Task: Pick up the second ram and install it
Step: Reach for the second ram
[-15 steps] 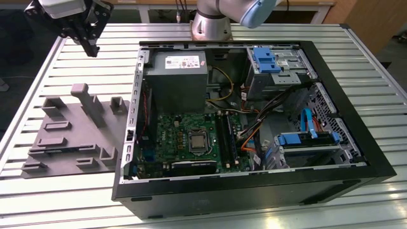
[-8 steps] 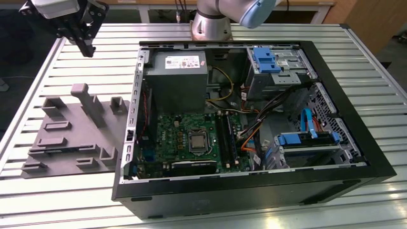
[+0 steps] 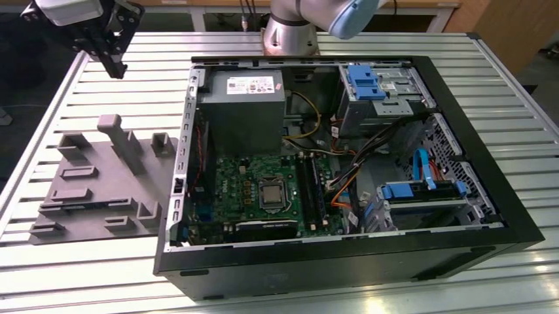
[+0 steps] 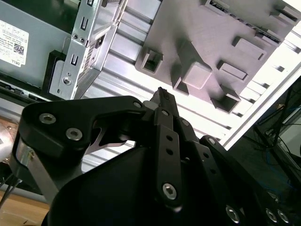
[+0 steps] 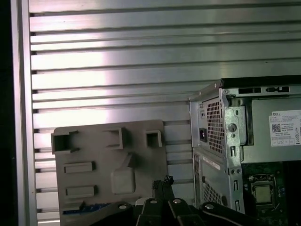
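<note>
- Second ram (image 5: 84, 207), a thin long dark stick with a bluish edge: looks to be lying flat in a slot of the grey plastic fixture block (image 5: 101, 160) in the first wrist view. Partly cut off by the gripper's links, so can't make out chips or anything.
- Black two-finger gripper (image 3: 114, 68) hanging up over the far corner of the slatted aluminium table (image 3: 515, 163), on the exterior view's left. Well apart from the stick, touching nothing.
- Fingers (image 4: 165, 136) pinched together, nothing between them, tips meeting in both wrist views.
- In the way, part one: the fixture's tall upright post (image 3: 118, 137) plus a few shorter stubs, standing between gripper and stick in the exterior view.
- Part two: open black computer case (image 3: 349, 268) parked just beside the fixture, its metal side wall (image 3: 183, 163) rising between fixture and green motherboard (image 3: 253, 190).
- Inside the case: long black memory slots (image 3: 307, 186) running along the board, grey power supply box (image 3: 240, 111) crowding the far end, orange and black cables (image 3: 345, 190) looping just beside the slots, and a blue drive bracket (image 3: 410, 191) further to the exterior view's right.
</note>
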{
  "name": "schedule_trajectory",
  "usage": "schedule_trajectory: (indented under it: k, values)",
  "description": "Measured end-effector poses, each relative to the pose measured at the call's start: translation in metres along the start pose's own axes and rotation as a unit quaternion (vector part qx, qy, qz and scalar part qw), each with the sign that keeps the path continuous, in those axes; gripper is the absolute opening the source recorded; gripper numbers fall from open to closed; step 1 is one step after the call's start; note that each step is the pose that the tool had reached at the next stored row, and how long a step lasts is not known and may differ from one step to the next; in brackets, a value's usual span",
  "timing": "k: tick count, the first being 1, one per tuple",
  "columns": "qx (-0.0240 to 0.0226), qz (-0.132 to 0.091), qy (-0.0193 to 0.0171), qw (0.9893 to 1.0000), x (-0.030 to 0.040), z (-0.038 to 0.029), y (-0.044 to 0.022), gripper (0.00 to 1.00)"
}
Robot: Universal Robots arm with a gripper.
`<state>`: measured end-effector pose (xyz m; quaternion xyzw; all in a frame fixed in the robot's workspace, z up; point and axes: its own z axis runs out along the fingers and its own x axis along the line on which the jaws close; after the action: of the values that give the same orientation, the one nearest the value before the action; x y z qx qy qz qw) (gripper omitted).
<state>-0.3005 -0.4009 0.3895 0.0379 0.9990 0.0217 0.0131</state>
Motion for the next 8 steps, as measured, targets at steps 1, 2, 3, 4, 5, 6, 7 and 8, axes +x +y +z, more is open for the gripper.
schedule_trajectory:
  k: [1, 2, 3, 4, 5, 6, 7, 8]
  values:
    - [0.0, 0.0, 0.0, 1.0, 0.0006, 0.0, -0.0001, 0.11]
    - [0.0, 0.0, 0.0, 1.0, 0.0011, 0.0, -0.0001, 0.11]
    - [0.0, 0.0, 0.0001, 1.0, 0.0017, 0.0, -0.0001, 0.11]
    - [0.0, 0.0, 0.0, 1.0, 0.0022, 0.0, -0.0002, 0.11]
    - [0.0, 0.0, 0.0, 1.0, 0.0028, 0.0, -0.0002, 0.11]
    - [0.0, 0.0, 0.0, 1.0, 0.0033, 0.0, -0.0003, 0.11]
    - [0.0, 0.0, 0.0, 1.0, 0.0039, 0.0, -0.0003, 0.11]
    - [0.0, 0.0, 0.0, 1.0, 0.0044, 0.0, -0.0004, 0.11]
